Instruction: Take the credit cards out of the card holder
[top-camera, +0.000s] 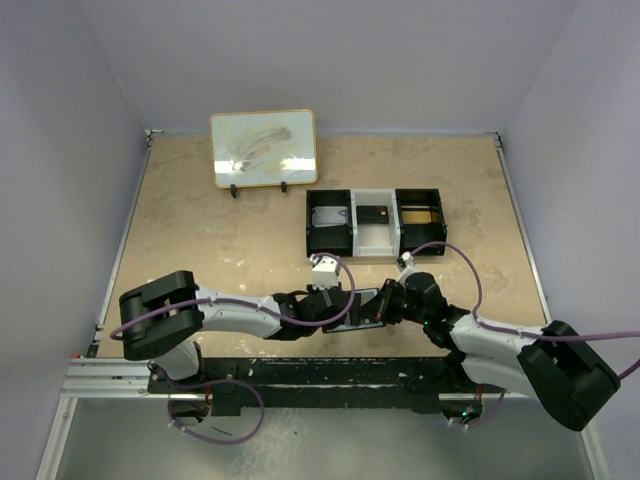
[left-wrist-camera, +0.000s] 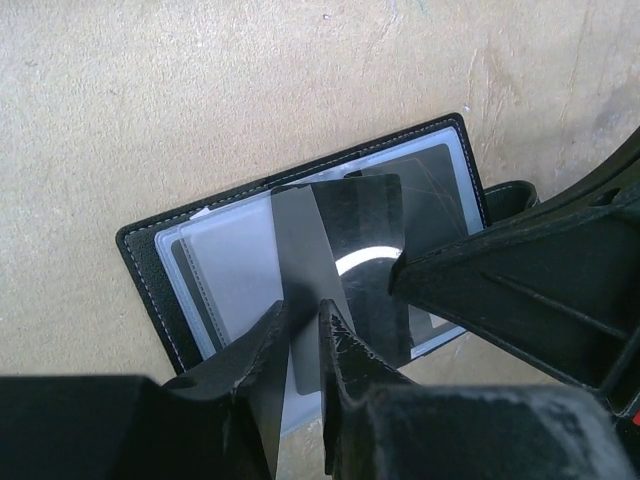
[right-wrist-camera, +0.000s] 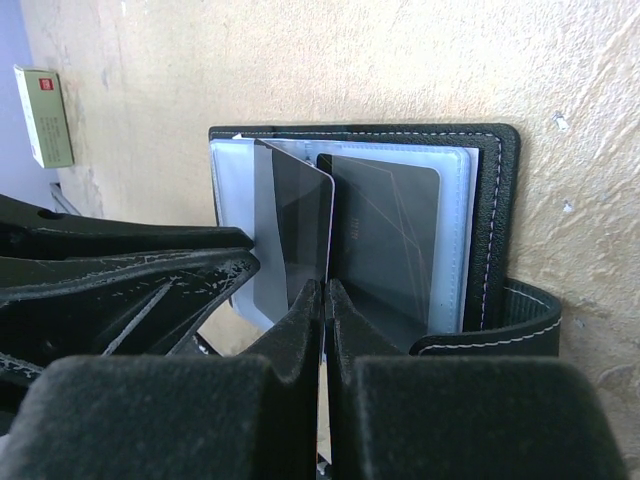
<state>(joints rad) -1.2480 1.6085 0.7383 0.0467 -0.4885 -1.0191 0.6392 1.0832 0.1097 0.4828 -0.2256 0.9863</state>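
One card holder on one counter. Two dark cards show in it: one raised card and one sleeved card. One three-compartment tray, one framed board, one small box. Two pincers: left pincer and right pincer.

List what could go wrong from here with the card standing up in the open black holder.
1. The right claw is shut on the glossy dark grey card, but the open black stitched leather card holder seems unpinned on the tan table; a pull might drag it along.
2. The left claw is close beside the same card; the claws might collide or bend it.
3. A second dark card sits in its clear sleeve, possibly overlooked.
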